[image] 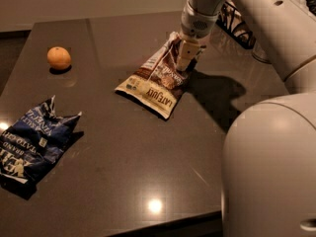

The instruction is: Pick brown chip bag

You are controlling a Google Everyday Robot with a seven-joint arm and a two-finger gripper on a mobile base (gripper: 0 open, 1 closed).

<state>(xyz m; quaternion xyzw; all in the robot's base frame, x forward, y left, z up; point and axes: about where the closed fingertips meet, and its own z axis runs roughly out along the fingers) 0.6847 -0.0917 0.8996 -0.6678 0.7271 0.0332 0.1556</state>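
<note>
The brown chip bag (157,78) lies near the middle of the dark table, its cream "LATE JULY" band toward the front. My gripper (185,59) comes down from above onto the bag's far right end. Its cream fingers (183,51) are closing on that end, which is crumpled and raised a little. The front of the bag rests on the table.
An orange (59,58) sits at the back left. A dark blue chip bag (33,142) lies at the front left. A wire rack (237,26) stands at the back right. My arm's white body (271,162) fills the right foreground over the table's (123,181) front edge.
</note>
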